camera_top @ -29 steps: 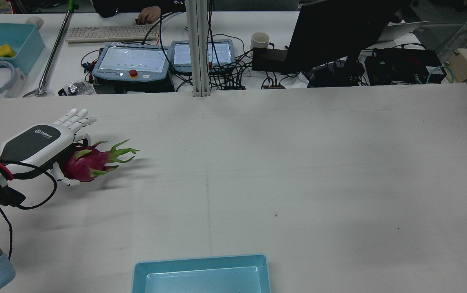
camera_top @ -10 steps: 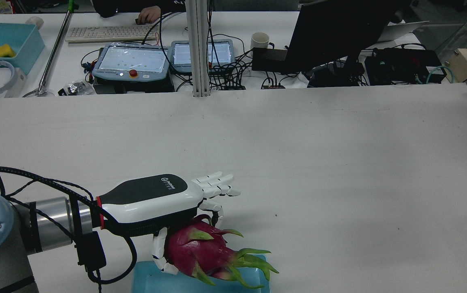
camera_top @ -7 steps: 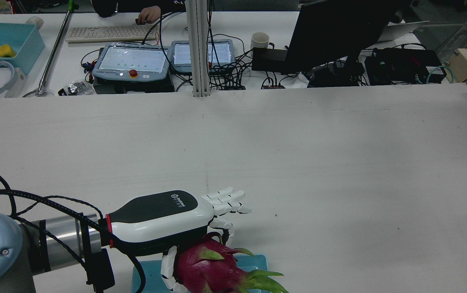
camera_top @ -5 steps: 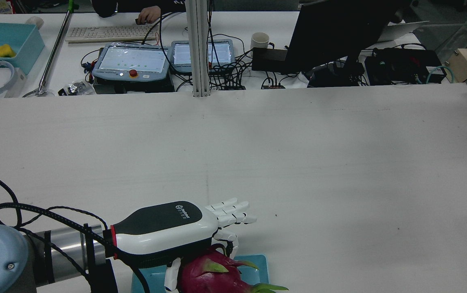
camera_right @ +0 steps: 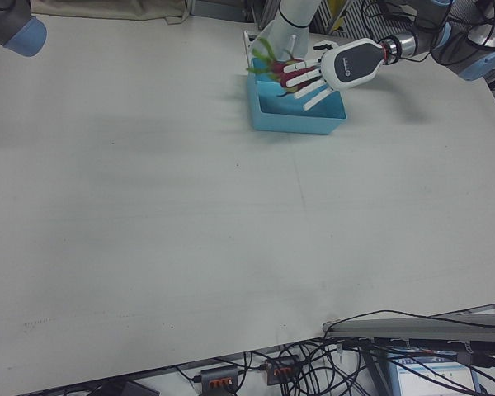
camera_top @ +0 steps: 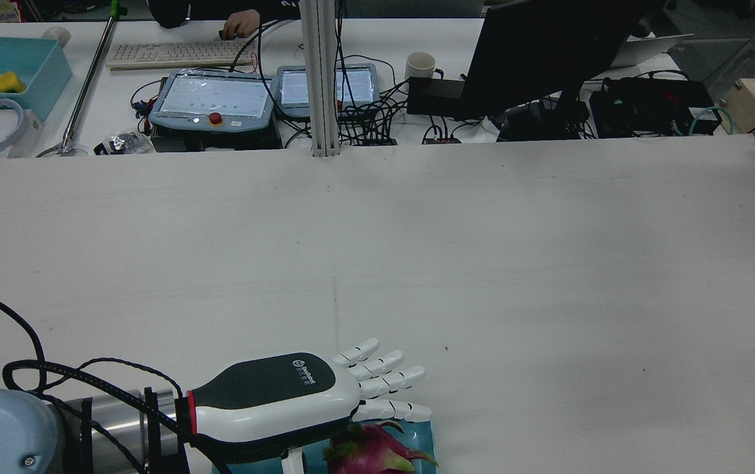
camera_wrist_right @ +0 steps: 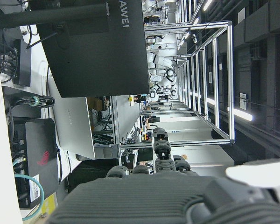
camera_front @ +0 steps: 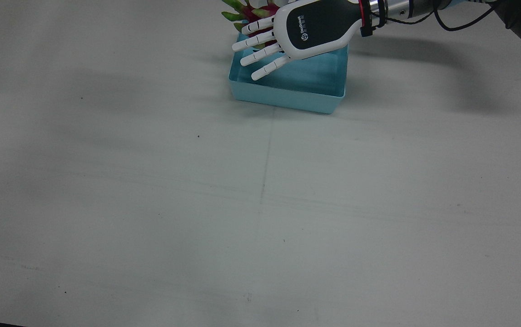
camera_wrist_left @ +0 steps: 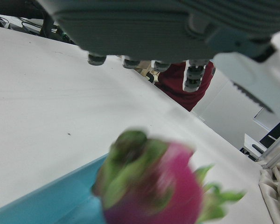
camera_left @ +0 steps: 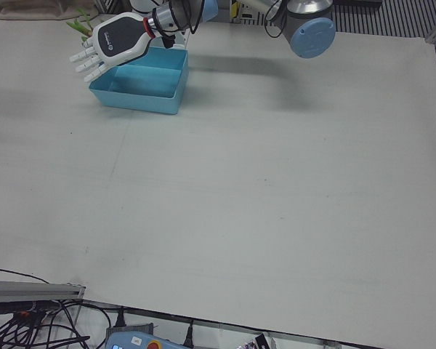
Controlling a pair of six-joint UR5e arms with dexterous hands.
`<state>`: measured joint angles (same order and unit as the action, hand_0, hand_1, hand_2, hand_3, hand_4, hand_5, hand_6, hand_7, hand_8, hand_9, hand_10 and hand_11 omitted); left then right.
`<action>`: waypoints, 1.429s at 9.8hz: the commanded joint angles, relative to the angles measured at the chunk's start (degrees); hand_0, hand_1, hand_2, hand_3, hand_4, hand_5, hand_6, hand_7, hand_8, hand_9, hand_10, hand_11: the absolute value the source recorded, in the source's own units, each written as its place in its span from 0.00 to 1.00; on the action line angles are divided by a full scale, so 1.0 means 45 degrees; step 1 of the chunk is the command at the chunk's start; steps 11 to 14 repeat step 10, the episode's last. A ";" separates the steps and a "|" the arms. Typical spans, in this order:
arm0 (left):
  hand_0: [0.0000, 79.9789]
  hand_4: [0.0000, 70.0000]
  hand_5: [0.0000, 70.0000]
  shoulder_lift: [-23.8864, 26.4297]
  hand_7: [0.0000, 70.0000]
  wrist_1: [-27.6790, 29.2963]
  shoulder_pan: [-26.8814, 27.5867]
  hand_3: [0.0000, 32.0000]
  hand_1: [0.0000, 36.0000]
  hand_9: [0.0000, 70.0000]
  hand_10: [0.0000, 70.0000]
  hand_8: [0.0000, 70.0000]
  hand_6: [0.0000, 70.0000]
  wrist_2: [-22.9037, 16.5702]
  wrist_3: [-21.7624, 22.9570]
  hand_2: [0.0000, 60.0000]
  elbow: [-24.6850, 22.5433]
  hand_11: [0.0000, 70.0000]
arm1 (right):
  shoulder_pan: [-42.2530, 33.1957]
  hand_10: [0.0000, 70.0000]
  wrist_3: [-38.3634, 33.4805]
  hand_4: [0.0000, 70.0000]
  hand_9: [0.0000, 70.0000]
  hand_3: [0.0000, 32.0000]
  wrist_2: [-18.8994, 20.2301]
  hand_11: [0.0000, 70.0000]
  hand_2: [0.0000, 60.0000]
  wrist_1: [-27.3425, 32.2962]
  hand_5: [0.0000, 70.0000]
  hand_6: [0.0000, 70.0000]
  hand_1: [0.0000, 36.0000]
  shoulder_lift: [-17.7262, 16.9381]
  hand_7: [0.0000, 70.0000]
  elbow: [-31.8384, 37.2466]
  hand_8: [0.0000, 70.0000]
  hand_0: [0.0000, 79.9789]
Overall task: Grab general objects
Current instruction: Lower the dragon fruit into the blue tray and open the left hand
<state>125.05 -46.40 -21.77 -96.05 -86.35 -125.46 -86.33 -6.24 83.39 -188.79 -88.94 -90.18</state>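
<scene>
White tabletop [camera_front: 151, 204] fills nearly everything I can see, bare apart from a few specks and a faint seam down its middle; the desk beyond it, in the rear view, carries a keyboard [camera_top: 176, 54], 2 pendants and a dark monitor [camera_top: 535, 59].

Next in size is my left arm, reaching in over the blue tray [camera_front: 287, 97] that sits at the robot's edge of the table. My left hand [camera_front: 287, 38] hangs above the tray with its fingers [camera_front: 260, 59] spread flat and straight, closed on nothing. The right hand shows only in its own camera, as a dark palm edge and knuckles, and I cannot tell from that whether it is open or clenched.

Smallest is the dragon fruit [camera_top: 370, 454], pink with green scales, under the left palm and within the tray's outline. The left hand view shows it blurred just below the fingertips, so I judge it is dropping or just settling.

I read this as the release step, with the drop essentially made. My next move should be to lift the hand straight up, clear of the tray walls and the fruit's scales, then carry the arm back.
</scene>
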 commanded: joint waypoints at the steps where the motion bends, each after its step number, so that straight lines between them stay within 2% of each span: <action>1: 0.61 0.00 0.00 -0.0034 0.05 0.0019 0.0033 1.00 0.20 0.00 0.00 0.00 0.00 0.0035 -0.0146 0.00 0.0086 0.00 | 0.0004 0.00 0.0000 0.00 0.00 0.00 0.0005 0.00 0.00 0.0000 0.00 0.00 0.00 0.0000 0.00 0.0000 0.00 0.00; 4: 0.59 0.00 0.00 0.0277 0.06 0.0039 -0.0201 1.00 0.17 0.00 0.00 0.00 0.00 0.0093 -0.0088 0.00 0.0689 0.00 | 0.0004 0.00 0.0000 0.00 0.00 0.00 0.0005 0.00 0.00 0.0000 0.00 0.00 0.00 0.0000 0.00 0.0000 0.00 0.00; 5: 0.60 0.00 0.00 0.1129 0.07 -0.0445 -0.0395 1.00 0.18 0.00 0.00 0.00 0.00 0.0577 -0.0010 0.00 0.1273 0.00 | 0.0004 0.00 0.0019 0.00 0.00 0.00 0.0005 0.00 0.00 0.0000 0.00 0.00 0.00 0.0000 0.00 0.0000 0.00 0.00; 6: 0.59 0.00 0.00 0.1795 0.06 -0.0624 -0.0629 0.93 0.17 0.00 0.00 0.00 0.00 0.0717 0.0010 0.00 0.1994 0.00 | 0.0004 0.00 0.0020 0.00 0.00 0.00 0.0005 0.00 0.00 0.0000 0.00 0.00 0.00 0.0000 0.00 0.0000 0.00 0.00; 7: 0.58 0.00 0.00 0.1841 0.05 -0.0606 -0.1328 0.81 0.14 0.00 0.00 0.00 0.00 0.0738 0.0029 0.00 0.2253 0.00 | 0.0004 0.00 0.0020 0.00 0.00 0.00 0.0005 0.00 0.00 0.0000 0.00 0.00 0.00 0.0000 0.00 0.0000 0.00 0.00; 9: 0.58 0.00 0.00 0.1860 0.05 -0.0276 -0.2151 0.73 0.13 0.00 0.00 0.00 0.00 0.0758 0.0107 0.00 0.2372 0.00 | 0.0004 0.00 0.0020 0.00 0.00 0.00 0.0005 0.00 0.00 0.0000 0.00 0.00 0.00 0.0000 0.00 -0.0019 0.00 0.00; 10: 0.58 0.00 0.00 0.1957 0.06 0.0152 -0.2348 0.67 0.12 0.00 0.00 0.00 0.00 0.0816 0.0533 0.00 0.2411 0.00 | 0.0004 0.00 0.0020 0.00 0.00 0.00 0.0005 0.00 0.00 0.0000 0.00 0.00 0.00 0.0000 0.00 -0.0020 0.00 0.00; 14: 0.58 0.00 0.00 0.1957 0.06 0.0152 -0.2348 0.67 0.12 0.00 0.00 0.00 0.00 0.0816 0.0533 0.00 0.2411 0.00 | 0.0004 0.00 0.0020 0.00 0.00 0.00 0.0005 0.00 0.00 0.0000 0.00 0.00 0.00 0.0000 0.00 -0.0020 0.00 0.00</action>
